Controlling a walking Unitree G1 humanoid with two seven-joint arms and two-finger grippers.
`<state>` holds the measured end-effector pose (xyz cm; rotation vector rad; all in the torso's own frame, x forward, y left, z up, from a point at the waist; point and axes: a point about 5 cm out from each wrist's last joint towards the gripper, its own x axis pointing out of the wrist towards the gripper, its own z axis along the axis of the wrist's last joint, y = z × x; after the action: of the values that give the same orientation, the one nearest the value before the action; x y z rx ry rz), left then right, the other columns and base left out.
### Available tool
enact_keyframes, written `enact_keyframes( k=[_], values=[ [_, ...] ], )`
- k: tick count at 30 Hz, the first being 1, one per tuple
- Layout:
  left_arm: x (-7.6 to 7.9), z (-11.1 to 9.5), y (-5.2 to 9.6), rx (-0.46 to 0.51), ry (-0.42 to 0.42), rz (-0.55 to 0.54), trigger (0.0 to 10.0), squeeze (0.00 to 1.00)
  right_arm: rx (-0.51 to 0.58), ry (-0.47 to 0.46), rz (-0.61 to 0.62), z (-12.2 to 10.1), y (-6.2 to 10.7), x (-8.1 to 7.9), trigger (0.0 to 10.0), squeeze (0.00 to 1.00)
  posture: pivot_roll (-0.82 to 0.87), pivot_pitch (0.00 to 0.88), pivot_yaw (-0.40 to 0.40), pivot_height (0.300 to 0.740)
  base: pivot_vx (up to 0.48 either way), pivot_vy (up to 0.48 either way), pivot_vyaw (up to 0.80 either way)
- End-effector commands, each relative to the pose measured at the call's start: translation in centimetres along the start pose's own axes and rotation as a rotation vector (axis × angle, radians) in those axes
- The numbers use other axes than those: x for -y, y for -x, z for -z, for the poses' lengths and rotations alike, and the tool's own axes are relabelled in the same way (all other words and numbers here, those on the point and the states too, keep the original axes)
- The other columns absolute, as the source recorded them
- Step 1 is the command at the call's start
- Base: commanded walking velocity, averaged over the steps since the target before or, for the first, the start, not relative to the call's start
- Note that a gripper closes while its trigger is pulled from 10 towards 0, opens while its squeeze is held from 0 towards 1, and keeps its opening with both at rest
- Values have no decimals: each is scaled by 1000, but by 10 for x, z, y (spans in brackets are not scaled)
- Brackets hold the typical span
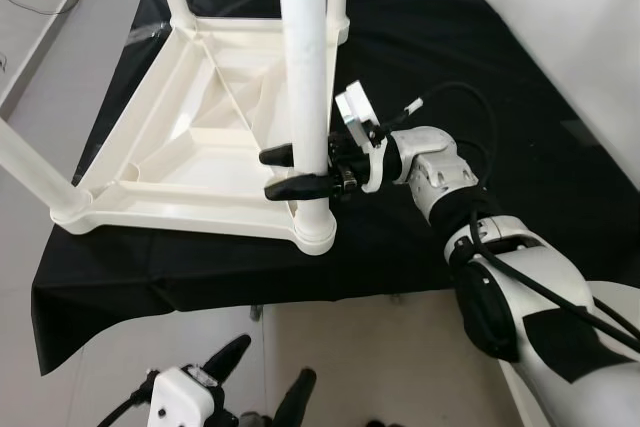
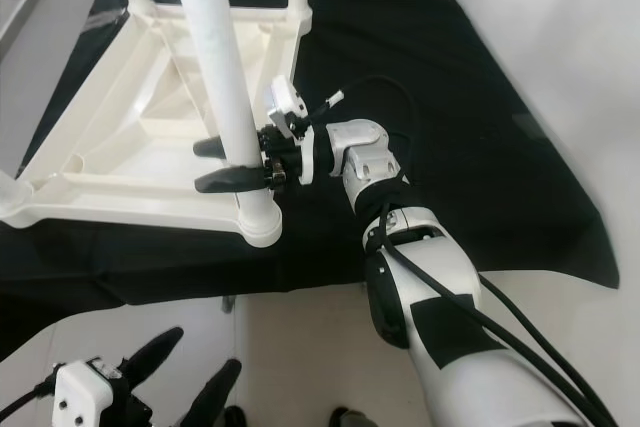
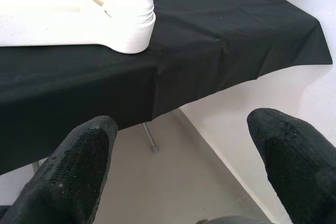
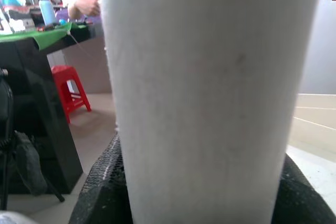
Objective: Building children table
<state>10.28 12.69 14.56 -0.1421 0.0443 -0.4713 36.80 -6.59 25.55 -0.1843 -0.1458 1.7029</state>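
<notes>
Two black fingers of my right claw (image 1: 297, 172) are pinched on the near-right leg (image 1: 307, 57) of the white children's table (image 1: 200, 137), which lies upside down on the black-draped tabletop (image 1: 480, 77). That leg stands upright in its corner socket (image 1: 314, 227), its long axis running straight up from the frame, and my grip sits low on it, just above the socket. I reach it from the right, with one finger on its near side and one on its far side, so any pressing or seating has to go straight down along the leg. From my right wrist the leg is a broad white column squeezed between the pads. Other legs stand at the near-left and far corners. My left claw (image 1: 268, 375) hangs spread apart out in front of the tabletop's near edge, well apart from the table, so my right arm is clearly the nearer one.
</notes>
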Motion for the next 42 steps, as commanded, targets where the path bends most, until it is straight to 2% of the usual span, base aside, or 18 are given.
enact_keyframes(
  k=[1, 5, 9, 14, 15, 18, 19, 21, 22, 23, 24, 25, 27, 29, 32, 35, 39, 42],
  values=[
    [2, 3, 3, -41, 7, -1, 10000, 0, -29, -17, -6, 5, -2, -1, 0, 0, 327, 274, -4, 740, 0, 0, 0],
    [0, 4, 1, -46, 9, -5, 10000, 0, -36, -14, 12, 6, 1, -1, 0, 0, 315, 263, -5, 740, 0, 0, 0],
    [-6, 8, -8, -39, 20, -18, 10000, 0, -80, 41, 133, 10, 17, 2, 0, 0, 280, 232, -12, 740, 0, 0, 0],
    [-12, 16, -27, -28, 24, -14, 10000, 0, -138, 48, 476, 37, 42, 0, 0, 0, 169, 167, -34, 740, 0, 0, 0],
    [-12, 16, -27, -28, 24, -14, 10000, 0, -138, 48, 476, 37, 42, 0, 0, 0, 169, 167, -34, 740, 0, 0, 0],
    [-20, 21, -41, -15, 28, -15, 10000, 0, -151, -78, 701, 68, 50, -19, 0, 0, 111, 125, -11, 740, 0, 0, 0],
    [-20, 21, -41, -15, 28, -15, 10000, 0, -151, -78, 701, 68, 50, -19, 0, 0, 111, 125, -11, 740, 0, 0, 0],
    [-29, 25, -49, -12, 29, -20, 10000, 0, -162, -185, 916, 90, 43, -35, 0, 0, 69, 93, 7, 740, 0, 0, 0],
    [-29, 25, -49, -12, 29, -20, 10000, 0, -162, -185, 916, 90, 43, -35, 0, 0, 69, 93, 7, 740, 0, 0, 0],
    [-33, 26, -55, -9, 27, -19, 10000, 0, -179, -228, 1037, 102, 38, -46, 0, 0, 53, 76, 14, 740, 0, 0, 0],
    [-33, 26, -55, -9, 27, -19, 10000, 0, -179, -228, 1037, 102, 38, -46, 0, 0, 53, 76, 14, 740, 0, 0, 0],
    [-38, 28, -62, -8, 25, -18, 10000, 0, -199, -254, 1149, 112, 35, -52, 0, 0, 44, 55, 14, 740, 0, 0, 0],
    [-38, 28, -62, -8, 25, -18, 10000, 0, -199, -254, 1149, 112, 35, -52, 0, 0, 44, 55, 14, 740, 0, 0, 0],
    [-49, 32, -76, 5, 25, -32, 10000, 0, -197, -252, 1325, 120, 20, -56, 0, 0, 38, 8, 12, 740, 0, 0, 0],
    [-59, 35, -86, 20, 26, -53, 10000, 0, -198, -219, 1405, 115, 2, -52, 0, 0, 43, 0, 6, 740, 0, 0, 0],
    [-61, 35, -89, 24, 26, -58, 10000, 0, -209, -206, 1418, 113, -3, -50, 0, 0, 43, 0, 6, 740, 0, 0, 0],
    [-72, 37, -100, 41, 42, -80, 10000, 0, -256, -215, 1420, 117, -30, -54, 0, 0, 75, 0, -5, 740, 0, 0, 0],
    [-74, 37, -101, 44, 45, -85, 10000, 0, -257, -225, 1423, 117, -32, -55, 0, 0, 76, 0, -3, 740, 0, 0, 0]
  ],
)
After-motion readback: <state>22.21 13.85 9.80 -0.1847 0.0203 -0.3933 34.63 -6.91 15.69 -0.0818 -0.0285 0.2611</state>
